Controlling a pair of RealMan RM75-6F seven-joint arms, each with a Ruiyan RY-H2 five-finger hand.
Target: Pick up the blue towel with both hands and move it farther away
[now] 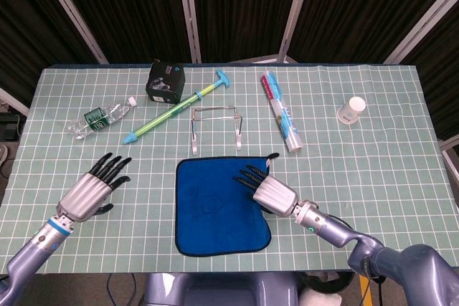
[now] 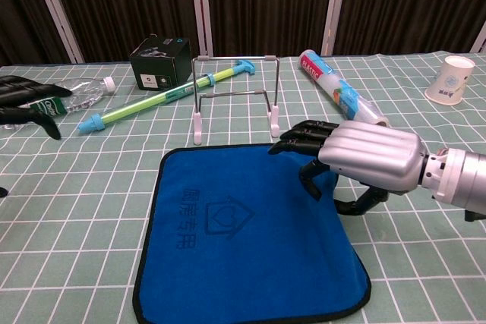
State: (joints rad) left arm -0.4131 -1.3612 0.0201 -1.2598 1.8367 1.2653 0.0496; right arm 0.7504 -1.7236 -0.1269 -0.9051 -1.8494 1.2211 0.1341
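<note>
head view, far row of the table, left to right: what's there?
water bottle → black box → green and blue pump → wire stand → plastic-wrapped roll → paper cup

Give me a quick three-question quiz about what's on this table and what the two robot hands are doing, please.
1. True or false: the left hand is touching the blue towel.
2. Which lies nearest the towel's far edge: A) paper cup, B) wire stand, C) plastic bottle?
3. Fill in: the right hand is over the towel's ____ side.

Key
1. False: it is over bare mat, apart from the towel.
2. B
3. right
</note>
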